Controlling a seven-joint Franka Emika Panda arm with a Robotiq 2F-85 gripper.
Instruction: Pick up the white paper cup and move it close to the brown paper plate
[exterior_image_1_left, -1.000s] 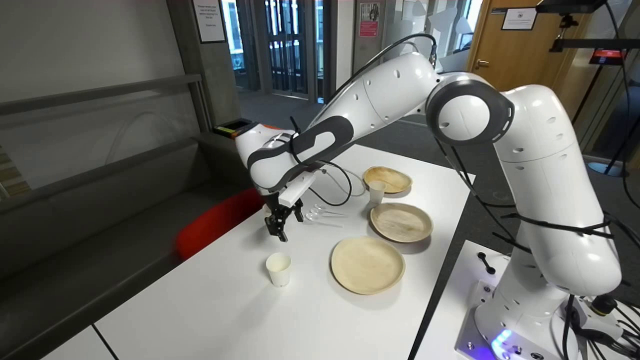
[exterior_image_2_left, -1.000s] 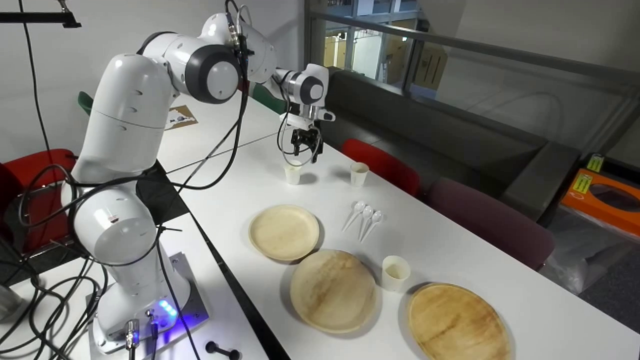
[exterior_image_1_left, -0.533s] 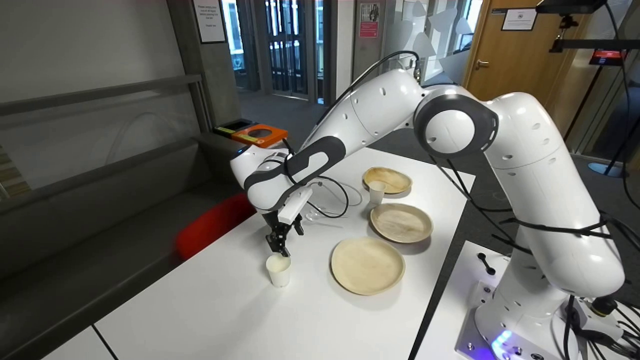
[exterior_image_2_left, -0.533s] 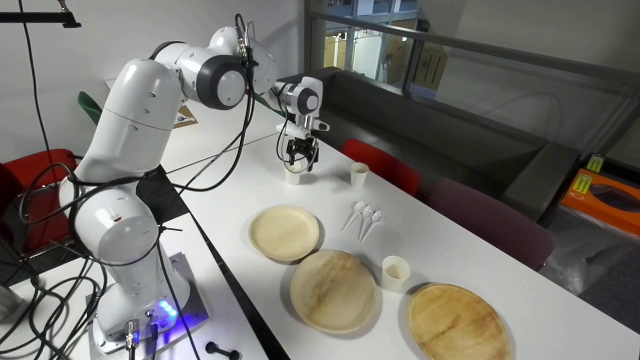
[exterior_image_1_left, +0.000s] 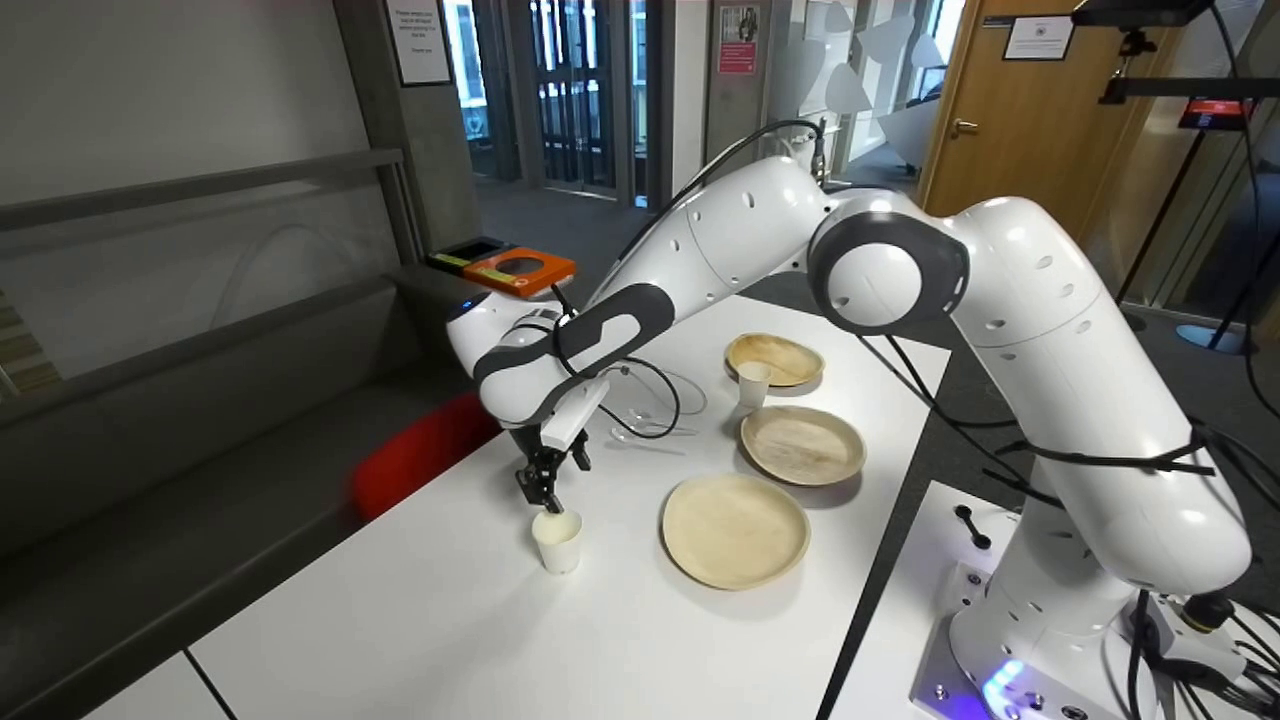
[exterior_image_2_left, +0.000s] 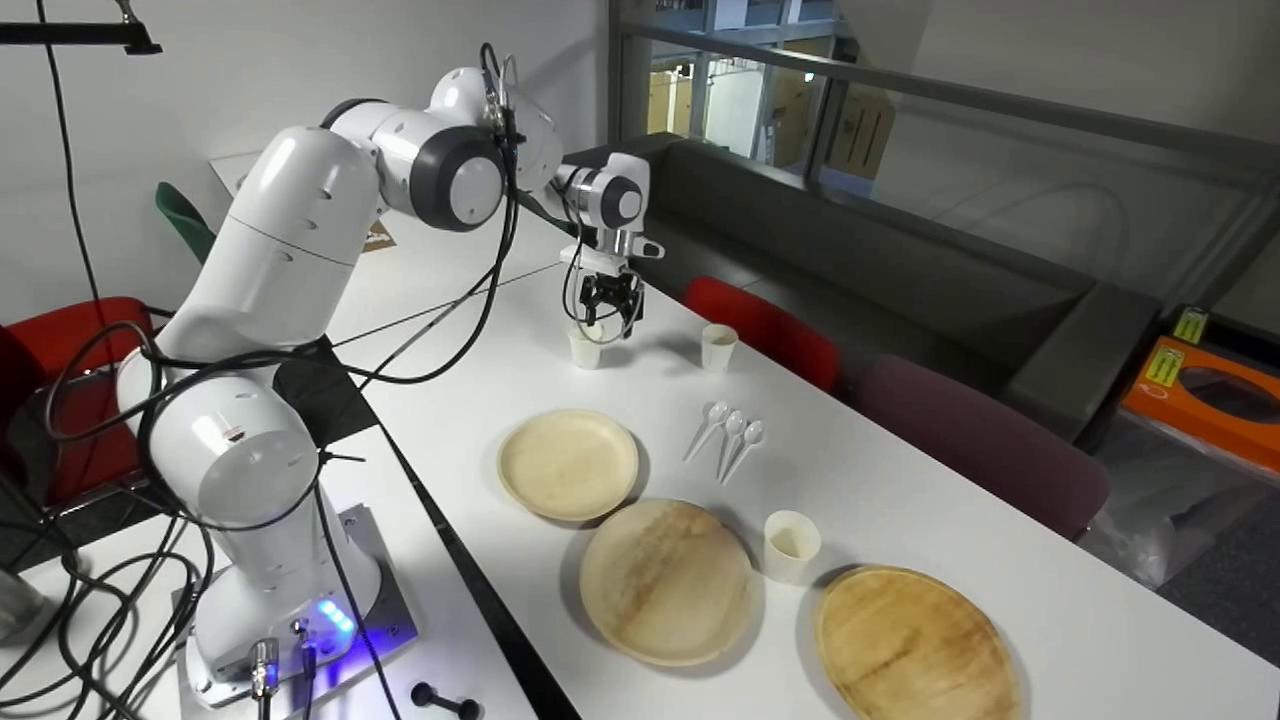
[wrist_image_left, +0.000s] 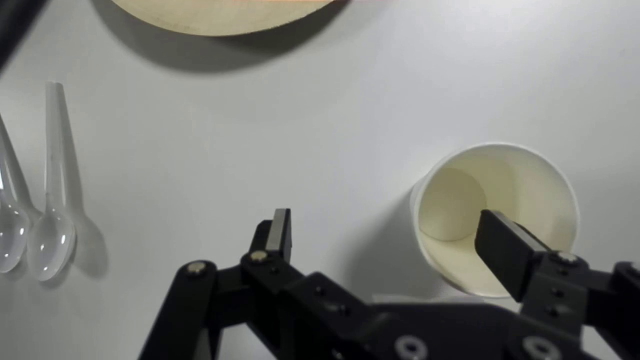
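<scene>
A: Fingers (wrist_image_left: 507, 247) spread wide, gripping nothing! The white paper cup (exterior_image_1_left: 558, 548) stands upright on the bench (exterior_image_1_left: 400, 620), a gap from the brown paper plate (exterior_image_1_left: 735, 530)!

B: But in the wrist view one finger overlaps its mouth; an off-centre descent could tip it or crumple the rim.

A: Count?

B: This cup, two other cups (exterior_image_2_left: 790, 550), three spoons (exterior_image_2_left: 734, 428), one plate, two darker plates (exterior_image_2_left: 665, 580).

Spoons (exterior_image_2_left: 734, 430) lie right of center in an exterior view, a sofa (exterior_image_2_left: 880, 260) at upper right, a green chair (exterior_image_2_left: 183, 215) at upper left, an orange bin (exterior_image_2_left: 1185, 413) at far right.
</scene>
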